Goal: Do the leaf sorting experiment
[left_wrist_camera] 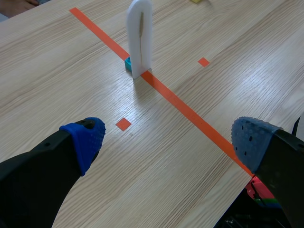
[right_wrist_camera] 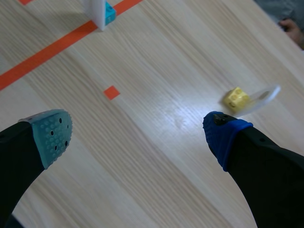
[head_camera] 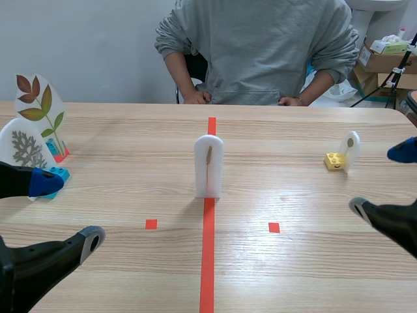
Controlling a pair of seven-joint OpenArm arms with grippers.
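Grippers sit nearest: left gripper (head_camera: 68, 212) and right gripper (head_camera: 381, 179) flank the middle leaf card (head_camera: 208, 166), both spread wide and holding nothing. That card stands upright against a blue brick (left_wrist_camera: 128, 63), probably so that fingers can pinch it. Right of it, a small card (head_camera: 350, 149) stands on a yellow brick (head_camera: 335, 160). Far left of it are two leaf cards (head_camera: 39, 114), likely sorting references. No writing is legible.

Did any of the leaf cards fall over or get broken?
No, nothing stands out. The white card on the tape line, the small card by the yellow brick, the brown-and-green leaf card and the grey leaf card all stand upright, and none looks broken.
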